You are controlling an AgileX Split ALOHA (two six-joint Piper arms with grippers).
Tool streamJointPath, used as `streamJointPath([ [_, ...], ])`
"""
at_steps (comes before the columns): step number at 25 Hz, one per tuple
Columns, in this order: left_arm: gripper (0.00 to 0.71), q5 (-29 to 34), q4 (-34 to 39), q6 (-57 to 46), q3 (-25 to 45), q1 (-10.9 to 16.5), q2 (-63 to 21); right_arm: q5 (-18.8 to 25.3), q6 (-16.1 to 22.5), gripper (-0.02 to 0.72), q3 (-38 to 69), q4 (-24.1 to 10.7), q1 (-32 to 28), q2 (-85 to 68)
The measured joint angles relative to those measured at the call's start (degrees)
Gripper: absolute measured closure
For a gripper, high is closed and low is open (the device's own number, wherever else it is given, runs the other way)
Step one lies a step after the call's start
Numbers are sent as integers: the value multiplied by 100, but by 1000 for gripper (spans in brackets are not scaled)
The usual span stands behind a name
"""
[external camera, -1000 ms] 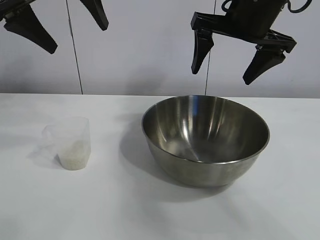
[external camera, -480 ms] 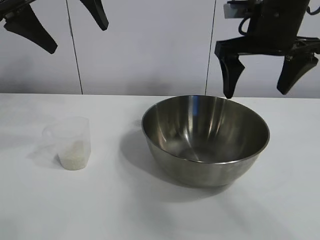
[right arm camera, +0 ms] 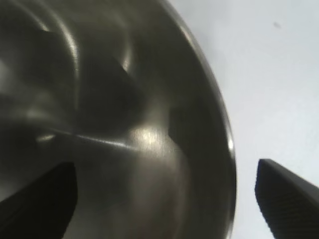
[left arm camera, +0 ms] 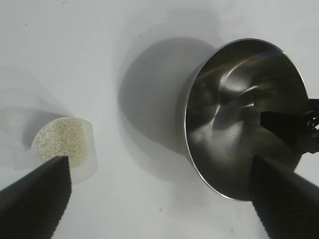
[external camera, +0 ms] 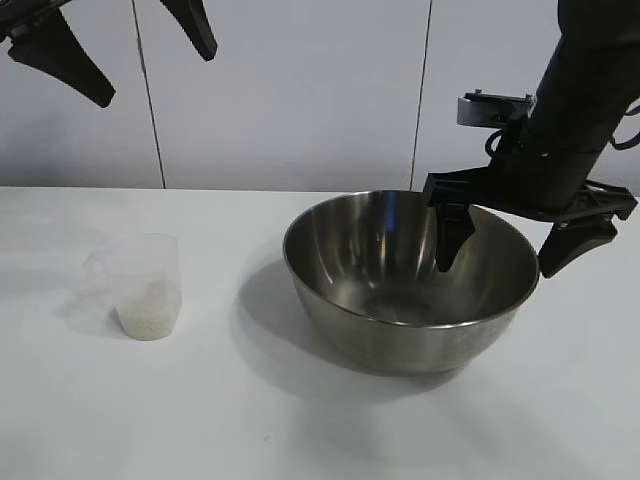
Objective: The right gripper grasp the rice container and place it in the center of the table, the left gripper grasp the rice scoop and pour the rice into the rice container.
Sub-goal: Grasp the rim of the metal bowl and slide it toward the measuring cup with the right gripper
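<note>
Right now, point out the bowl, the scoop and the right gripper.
bowl (external camera: pixel 400 335): exterior view, front outer wall.
scoop (external camera: pixel 140 268): exterior view, clear side wall above the rice.
right gripper (external camera: pixel 505 258): exterior view, midway between its fingertips, astride the bowl's rim.

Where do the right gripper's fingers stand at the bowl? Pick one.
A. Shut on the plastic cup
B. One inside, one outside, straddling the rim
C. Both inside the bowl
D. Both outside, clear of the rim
B: the right gripper straddles the rice container's rim, one finger inside and one outside, apparently not yet clamped.
</note>
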Motion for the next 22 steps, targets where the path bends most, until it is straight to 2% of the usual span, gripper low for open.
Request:
streamJointPath([
  [2, 16, -5, 0, 0, 0, 0, 0, 4, 0, 160, 6, 86, 0, 78],
  [7, 16, -5, 0, 0, 0, 0, 0, -39, 6, 554, 6, 247, -15, 83],
  [9, 16, -10, 0, 0, 0, 0, 0, -104, 55, 638, -2, 359, -19, 58],
  [13, 16, -14, 5, 0, 0, 0, 0, -27, 20, 681, -9, 407, -19, -55],
  [17, 16, -14, 5, 0, 0, 0, 0, 198, -210, 692, 17, 454, -19, -279],
  [22, 16, -14, 5, 0, 0, 0, 0, 316, -492, 692, 28, 886, -19, -466],
])
